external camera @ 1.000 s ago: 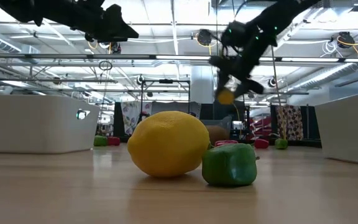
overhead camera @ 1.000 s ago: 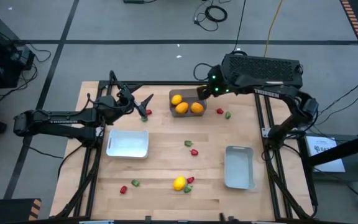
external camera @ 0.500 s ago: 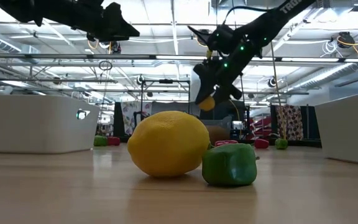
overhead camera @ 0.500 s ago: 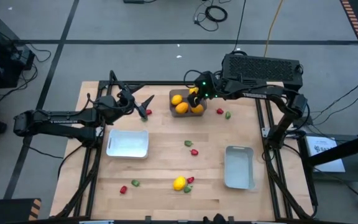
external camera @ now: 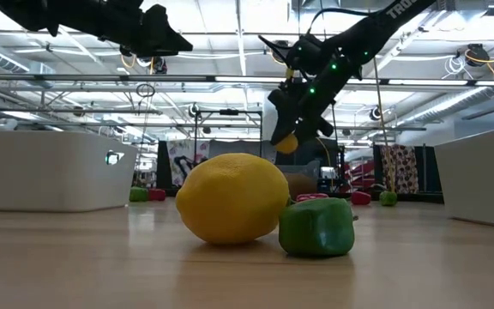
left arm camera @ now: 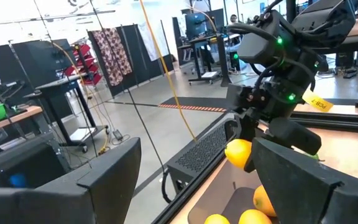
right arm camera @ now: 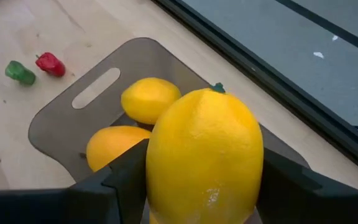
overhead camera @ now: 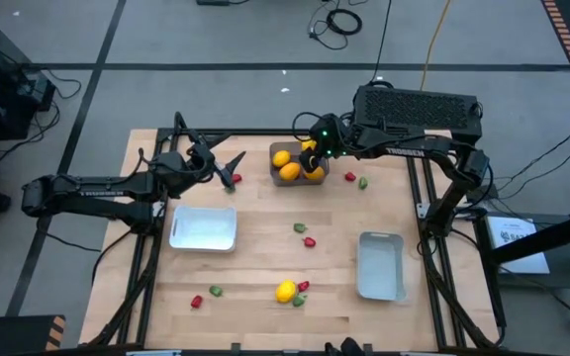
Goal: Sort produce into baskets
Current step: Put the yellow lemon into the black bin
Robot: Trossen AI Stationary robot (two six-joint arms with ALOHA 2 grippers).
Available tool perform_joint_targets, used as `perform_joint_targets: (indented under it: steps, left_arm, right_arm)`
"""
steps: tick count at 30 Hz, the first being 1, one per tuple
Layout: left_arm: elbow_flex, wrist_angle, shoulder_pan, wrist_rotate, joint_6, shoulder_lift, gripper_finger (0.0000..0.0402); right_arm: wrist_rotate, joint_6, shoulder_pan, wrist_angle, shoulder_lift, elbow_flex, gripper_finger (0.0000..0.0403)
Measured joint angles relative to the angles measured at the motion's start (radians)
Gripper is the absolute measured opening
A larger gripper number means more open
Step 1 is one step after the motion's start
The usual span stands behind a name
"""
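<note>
Yellow lemon sits pinched between the right gripper's two dark fingers, held in the air over the dark grey basket at upper centre of the high view. Low view shows the same fruit hanging under the gripper, clear of the table. Right wrist view: grey basket already has fruit in it, one yellow piece and one orange piece partly hidden behind the held lemon. On the wood just outside that basket lie a small red piece and a tiny green piece, side by side.

Left gripper hovers at upper left of the table, fingers spread wide, holding nothing; a red piece and a green bit lie just beside its tips.

White basket sits at left of centre, w/ nothing visible inside. Second white basket at lower right, same.

Other loose produce on the table:
- red + green pair near mid-frame
- another lemon at bottom centre, w/ a red and a green piece touching or nearly touching its right side
- red + green pair at lower left
- red + green pair right of the grey basket
</note>
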Motion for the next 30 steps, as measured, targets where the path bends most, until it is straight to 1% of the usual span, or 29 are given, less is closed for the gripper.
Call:
perform_joint_targets:
  steps: [16, 19, 25, 30]
  left_arm:
    - [0.0, 0.0, 0.0, 0.0, 0.0, 0.0, 0.031]
    - [0.0, 0.0, 0.0, 0.0, 0.0, 0.0, 0.031]
    - [0.0, 0.001, 0.0, 0.0, 0.0, 0.0, 0.031]
    - [0.0, 0.001, 0.0, 0.0, 0.0, 0.0, 0.031]
  right_arm:
    - [-0.005, -0.003, -0.036, -0.026, 0.0, 0.0, 0.0232]
    - [-0.006, -0.002, -0.037, -0.024, 0.0, 0.0, 0.0252]
    - [-0.006, 0.025, -0.042, -0.021, 0.0, 0.0, 0.0309]
    - [-0.006, 0.032, -0.046, -0.029, 0.0, 0.014, 0.0326]
